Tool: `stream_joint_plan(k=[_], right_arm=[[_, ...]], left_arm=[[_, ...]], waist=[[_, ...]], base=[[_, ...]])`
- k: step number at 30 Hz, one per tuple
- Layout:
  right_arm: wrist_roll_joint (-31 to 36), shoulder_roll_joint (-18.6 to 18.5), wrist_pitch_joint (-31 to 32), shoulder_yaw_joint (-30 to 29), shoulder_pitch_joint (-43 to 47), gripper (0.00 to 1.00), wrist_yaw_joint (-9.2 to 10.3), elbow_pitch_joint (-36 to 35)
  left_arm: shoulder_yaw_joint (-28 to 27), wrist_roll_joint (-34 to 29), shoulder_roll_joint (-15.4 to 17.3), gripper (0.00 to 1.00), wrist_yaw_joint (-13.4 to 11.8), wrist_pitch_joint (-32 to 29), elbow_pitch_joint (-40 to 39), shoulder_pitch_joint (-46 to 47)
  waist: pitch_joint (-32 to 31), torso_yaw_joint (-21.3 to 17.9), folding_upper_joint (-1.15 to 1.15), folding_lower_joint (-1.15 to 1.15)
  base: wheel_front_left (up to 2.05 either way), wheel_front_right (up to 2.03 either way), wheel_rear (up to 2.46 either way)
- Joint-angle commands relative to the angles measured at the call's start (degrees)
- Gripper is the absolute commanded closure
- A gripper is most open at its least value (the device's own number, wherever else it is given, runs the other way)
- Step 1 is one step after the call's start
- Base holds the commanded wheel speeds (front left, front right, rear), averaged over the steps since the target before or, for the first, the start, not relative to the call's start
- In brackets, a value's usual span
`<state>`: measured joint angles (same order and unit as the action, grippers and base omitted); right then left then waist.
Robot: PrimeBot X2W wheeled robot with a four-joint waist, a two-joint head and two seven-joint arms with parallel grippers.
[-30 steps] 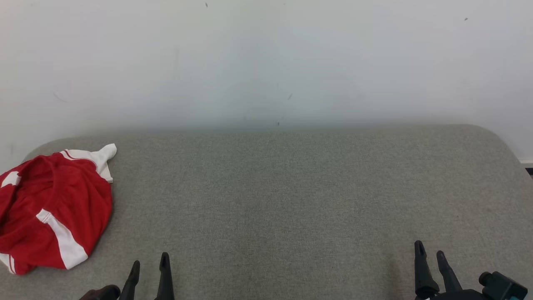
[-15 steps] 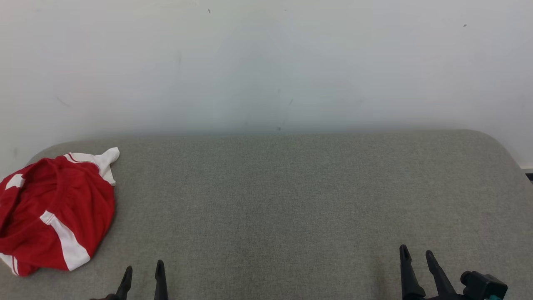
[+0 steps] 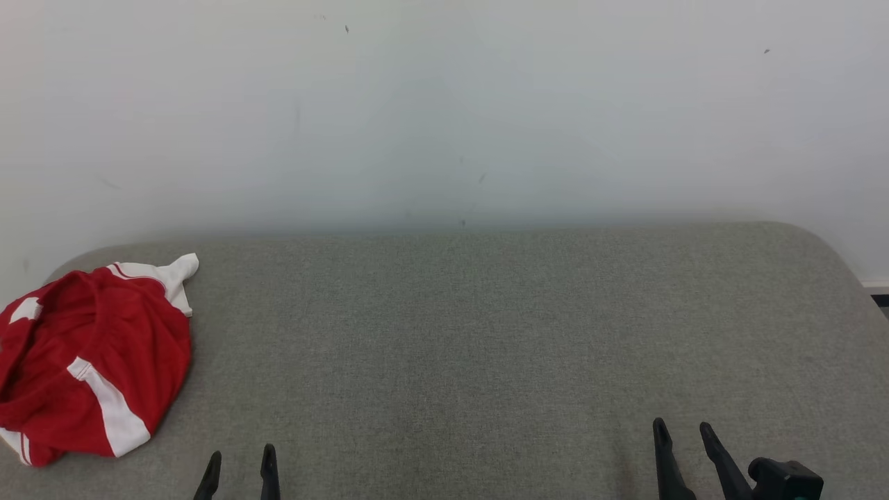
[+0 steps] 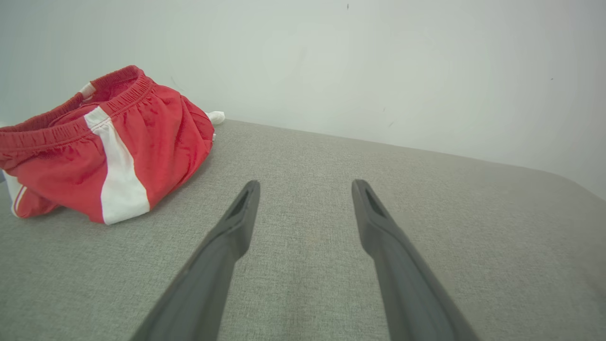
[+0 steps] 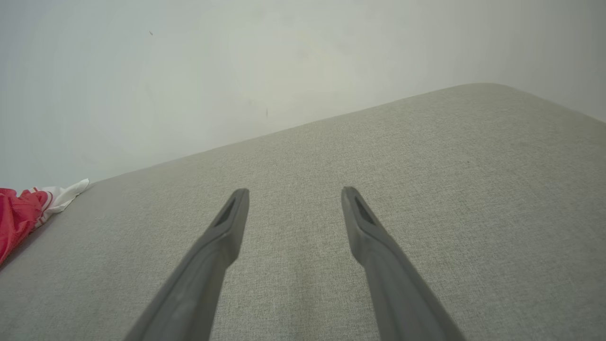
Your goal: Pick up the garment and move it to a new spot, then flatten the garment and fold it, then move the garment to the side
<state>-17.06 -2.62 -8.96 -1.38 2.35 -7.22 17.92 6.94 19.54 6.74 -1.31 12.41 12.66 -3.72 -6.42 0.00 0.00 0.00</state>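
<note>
The garment (image 3: 90, 354), red shorts with white side stripes and an elastic waistband, lies crumpled at the far left of a grey fabric surface (image 3: 486, 333). In the left wrist view the garment (image 4: 104, 142) sits up and to the left of my fingers. My left gripper (image 3: 239, 460) stands open at the lower left, to the right of the garment and apart from it, nothing between its fingers (image 4: 236, 222). My right gripper (image 3: 682, 430) is open and empty at the lower right, far from the garment (image 5: 23, 213), which shows at the left edge of its view.
A plain pale wall (image 3: 444, 104) rises right behind the grey surface. The surface has rounded far corners, and its right edge (image 3: 861, 278) drops off near a strip of dark floor.
The head camera has tilted, so the whole scene sits lower in the picture. Both grippers show less of themselves at the bottom edge. The garment has not moved.
</note>
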Motion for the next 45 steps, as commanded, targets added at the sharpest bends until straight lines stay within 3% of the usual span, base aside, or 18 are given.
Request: stream_joint_plan(k=[1, 29, 45], right_arm=[[1.43, -0.33, -0.50, 0.32, 0.35, 0.00, -0.35, -0.14], [13.18, -0.34, -3.19, 2.33, 1.69, 0.00, -0.36, 0.52], [11.32, -0.33, -2.25, 2.64, 2.11, 0.00, -0.35, 0.66]], left_arm=[[-0.29, -1.73, -0.17, 0.00, 0.17, 0.44, -0.06, -0.87], [-2.77, -14.24, -2.06, 0.00, 1.02, 2.87, -0.90, -3.58], [-4.77, -9.88, -3.40, 0.00, 2.99, 2.79, 1.19, -3.53]], waist=[[-0.13, -0.02, 0.00, 0.00], [-2.19, -0.47, 0.00, 0.00], [-2.42, 0.30, 0.00, 0.00]], base=[[0.00, 0.00, 0.00], [0.00, 0.00, 0.00], [0.00, 0.00, 0.00]])
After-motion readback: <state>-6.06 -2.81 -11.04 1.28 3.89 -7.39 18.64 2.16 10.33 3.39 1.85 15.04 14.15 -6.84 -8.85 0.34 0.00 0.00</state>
